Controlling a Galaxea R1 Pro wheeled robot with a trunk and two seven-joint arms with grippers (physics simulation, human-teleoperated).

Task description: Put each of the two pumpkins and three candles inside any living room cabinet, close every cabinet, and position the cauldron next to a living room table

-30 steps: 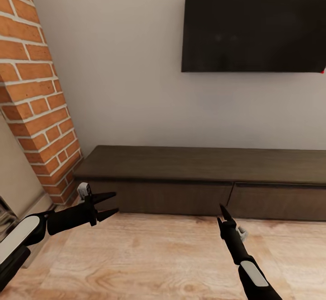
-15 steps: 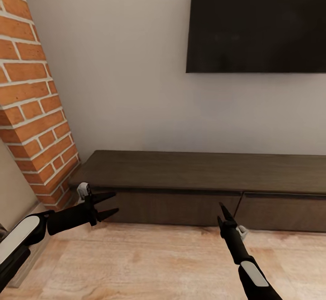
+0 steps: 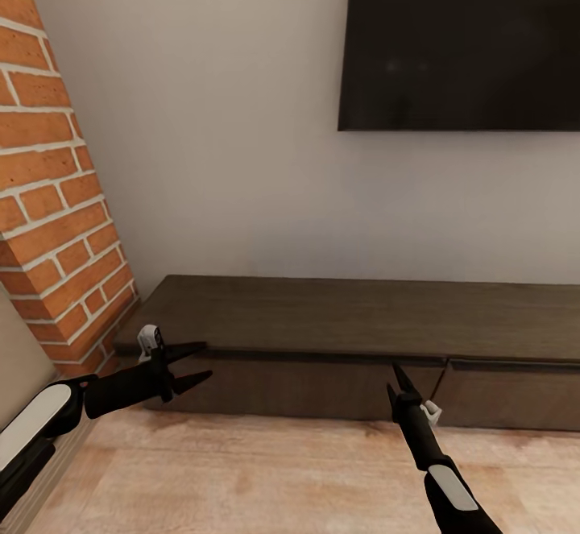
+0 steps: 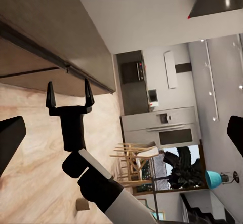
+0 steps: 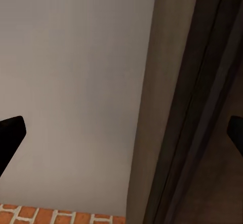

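While both arms reach forward low over the pale wooden plank floor (image 3: 266, 478), the long, low, dark-brown wooden cabinet (image 3: 354, 316) stands against the plain light wall just ahead of them, its flat handle-less fronts all flush and shut. On the head view's left side, the left arm comes in from the lower edge with its white forearm shell and black wrist turned inward, so the left gripper (image 3: 197, 362) points sideways toward the right, near the cabinet's left front. Its two black pointed fingers are spread apart with nothing between them. Further right, the right arm rises from the bottom edge and aims the right gripper (image 3: 395, 378) up and forward at the cabinet, close to the seam between two fronts. From the left wrist camera, that right gripper (image 4: 69, 95) shows both prongs parted wide and empty. A large black flat screen (image 3: 463, 39) hangs on the wall above the cabinet, and a red-brick column (image 3: 56, 188) stands at its left end. No readable writing or labels appear anywhere.
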